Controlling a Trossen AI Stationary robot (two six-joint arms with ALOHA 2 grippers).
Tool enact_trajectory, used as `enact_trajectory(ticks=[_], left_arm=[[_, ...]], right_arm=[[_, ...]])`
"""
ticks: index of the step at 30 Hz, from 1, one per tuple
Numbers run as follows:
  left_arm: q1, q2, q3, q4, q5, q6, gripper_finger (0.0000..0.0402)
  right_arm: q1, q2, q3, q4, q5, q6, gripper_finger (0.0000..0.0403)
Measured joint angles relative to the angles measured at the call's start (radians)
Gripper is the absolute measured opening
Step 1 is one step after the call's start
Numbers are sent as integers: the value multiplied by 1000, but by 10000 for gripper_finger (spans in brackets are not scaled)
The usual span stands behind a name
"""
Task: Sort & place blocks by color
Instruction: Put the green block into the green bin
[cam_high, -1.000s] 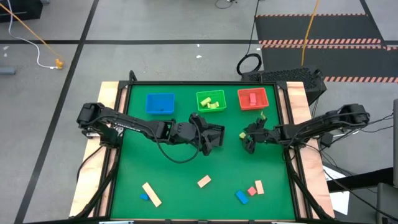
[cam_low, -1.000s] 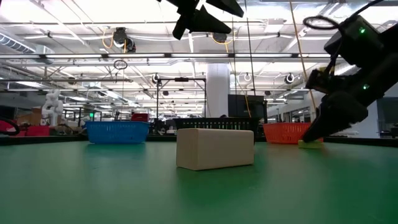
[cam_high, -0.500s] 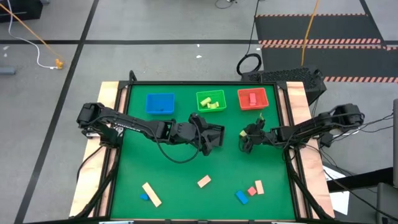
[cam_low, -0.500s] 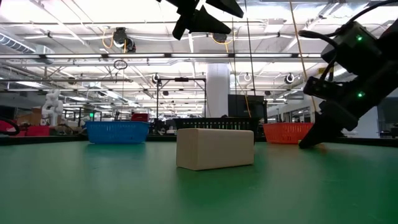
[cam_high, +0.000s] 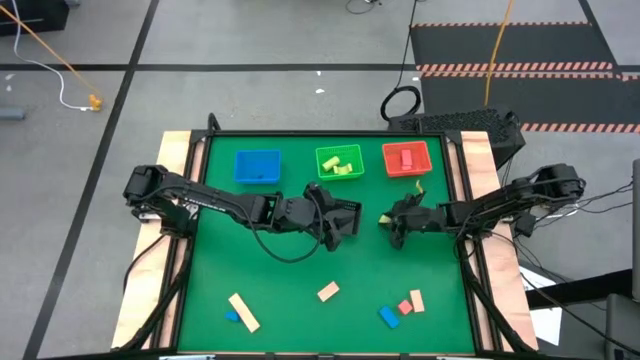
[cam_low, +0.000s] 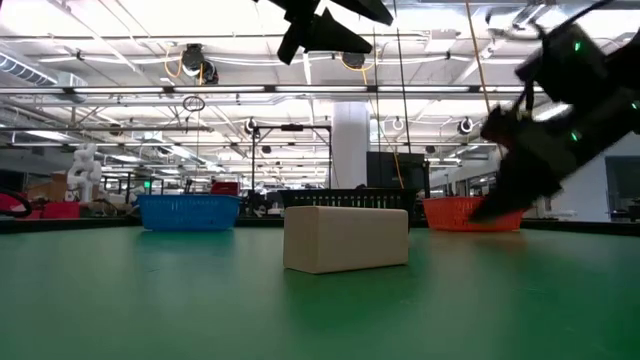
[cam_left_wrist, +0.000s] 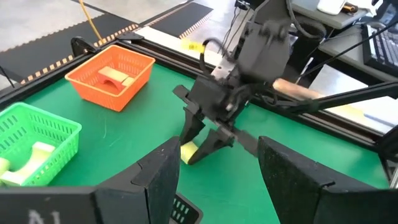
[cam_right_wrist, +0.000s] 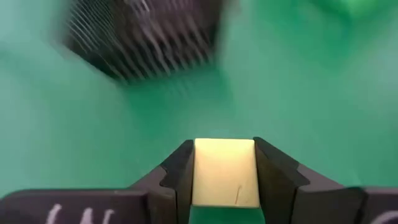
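My right gripper (cam_right_wrist: 224, 149) is shut on a yellow-green block (cam_right_wrist: 224, 171) near the table's middle right (cam_high: 390, 222), just in front of the red tray (cam_high: 405, 159). My left gripper (cam_left_wrist: 217, 155) hangs open above a black mesh tray (cam_left_wrist: 182, 211) at the table's middle (cam_high: 345, 218), with nothing between its fingers. The blue tray (cam_high: 257, 166) and the green tray (cam_high: 339, 162) stand on the table along the far edge, left of the red one. Loose tan, blue and red blocks lie flat near the near edge. My right gripper pinches the yellow-green block by two opposite sides (cam_right_wrist: 198, 174) between its two fingers. The fingers (cam_left_wrist: 198, 129) slant down at it from the table's right side. The block's end pokes out past the fingertips (cam_left_wrist: 188, 151); whether it rests on the table, I cannot tell.
A tan block (cam_high: 328, 291) lies near the middle front, and a tan bar (cam_high: 243, 312) with a blue piece (cam_high: 232, 317) at front left. Blue (cam_high: 388, 316), red (cam_high: 405, 307) and tan (cam_high: 417, 300) blocks lie at front right. Open green mat separates them from the arms.
My right gripper has shifted a little and its fingers have closed on the yellow-green block, which lay at its fingertips on the table a second ago. Its tip now stands a little higher in the low view.
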Motion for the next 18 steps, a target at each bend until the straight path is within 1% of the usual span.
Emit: enact_trajectory(ticks=[4, 7, 10, 13, 15, 18], left_arm=[[3, 11, 0, 4, -16, -71, 214], [3, 31, 0, 23, -46, -125, 214], [3, 61, -1, 48, -61, -174, 214], [9, 96, -1, 92, -62, -217, 214], [15, 113, -1, 128, -62, -246, 214], [25, 117, -1, 137, -62, -274, 214]], right_arm=[[5, -49, 2, 175, -47, -179, 116], [18, -75, 3, 322, -46, -348, 116], [26, -80, 7, 415, -34, -499, 116], [27, -79, 37, 422, -31, -619, 116], [27, -69, 71, 401, -30, -688, 116], [31, -60, 118, 362, -29, -777, 119]])
